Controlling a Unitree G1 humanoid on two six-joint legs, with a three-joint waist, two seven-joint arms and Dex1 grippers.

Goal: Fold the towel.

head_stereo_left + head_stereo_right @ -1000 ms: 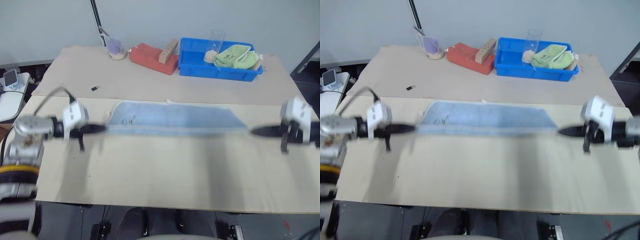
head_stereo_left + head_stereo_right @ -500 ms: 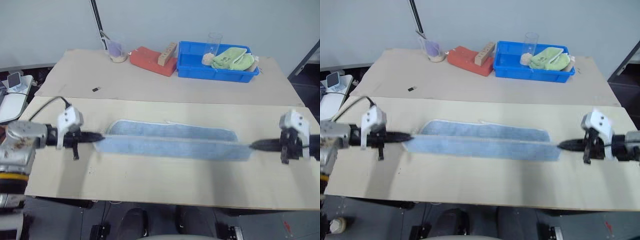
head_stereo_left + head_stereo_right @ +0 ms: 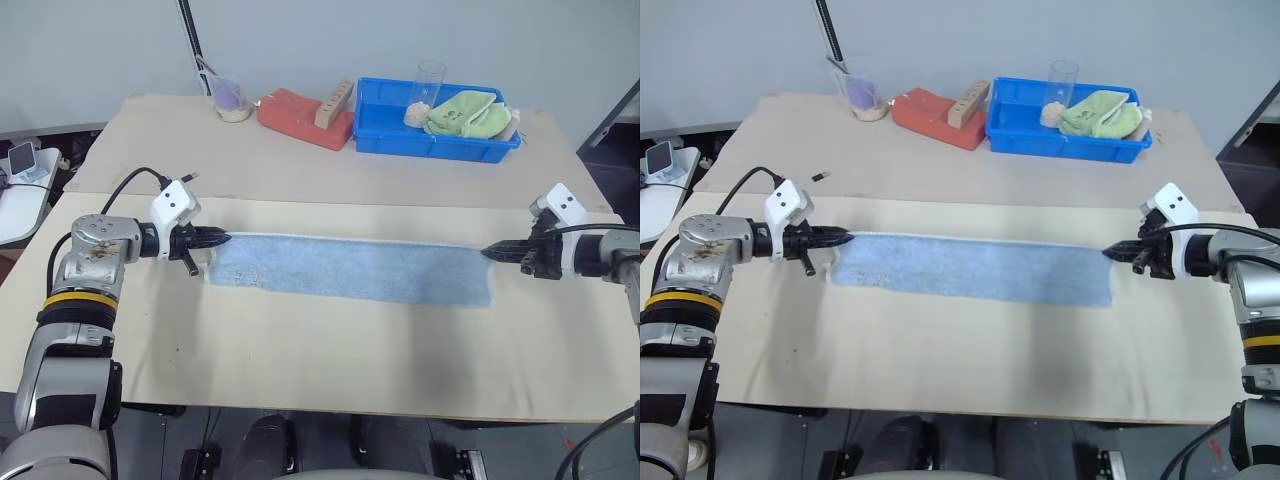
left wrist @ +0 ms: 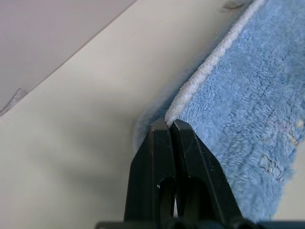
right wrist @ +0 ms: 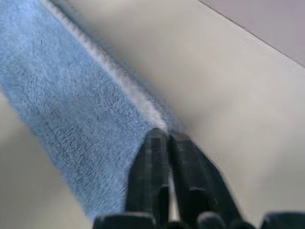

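Observation:
The towel (image 3: pixel 350 270) lies flat on the near table as a long light blue strip with a pale hem along its far edge. Small dark writing (image 3: pixel 245 275) sits near its left end. My left gripper (image 3: pixel 225 238) is at the strip's far left corner, its black fingers (image 4: pixel 157 152) shut on the hem of the towel (image 4: pixel 248 95). At the far right corner my right gripper (image 3: pixel 487 253) is likewise shut on the hem, its fingers (image 5: pixel 147 176) pressed together against the towel (image 5: pixel 71 105). Both grippers point inward along the strip, low over the table.
On the far table stand a blue bin (image 3: pixel 440 140) with a light green cloth (image 3: pixel 470 112) and a clear cup (image 3: pixel 430 85), a red block (image 3: pixel 300 115) with a wooden piece (image 3: pixel 335 103), and a cup (image 3: pixel 230 100). A small black item (image 3: pixel 818 177) lies behind my left arm.
The towel's near edge has been carried away from me over its far edge; it now lies as one flat folded strip. Both grippers moved toward the far side with it.

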